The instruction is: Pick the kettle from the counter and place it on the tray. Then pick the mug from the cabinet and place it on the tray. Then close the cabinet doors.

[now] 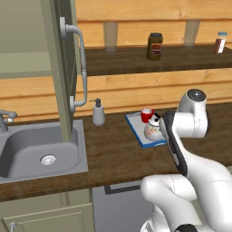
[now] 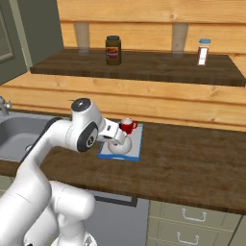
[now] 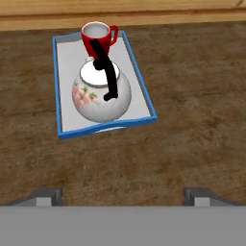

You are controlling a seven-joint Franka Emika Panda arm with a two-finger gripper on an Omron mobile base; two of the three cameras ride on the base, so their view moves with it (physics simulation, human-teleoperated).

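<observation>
Left base view: the blue-rimmed tray (image 1: 136,127) lies on the dark wood counter (image 1: 108,154), right of the sink (image 1: 41,152). On it stand the white kettle (image 1: 152,131) and, just behind it, the red mug (image 1: 147,115). Both placements look done, so the step in hand is judged to be closing the cabinet doors. One olive-grey door (image 1: 56,68) stands open edge-on above the sink, its curved bar handle (image 1: 81,63) facing right. To do this well, the arm should rise clear of the tray first, then push the door's outer face. A soap dispenser (image 1: 98,112) stands between door and tray, near the arm's likely path.

Right base view: the arm bends over the tray's near left side. A brown jar (image 2: 113,50) and a small bottle (image 2: 203,52) sit on the far shelf (image 2: 144,65), well apart from the work.

Hand view: the gripper (image 3: 123,194) hangs above bare counter, near side of the tray, spread wide and holding nothing. The kettle's black handle crosses in front of the mug.
</observation>
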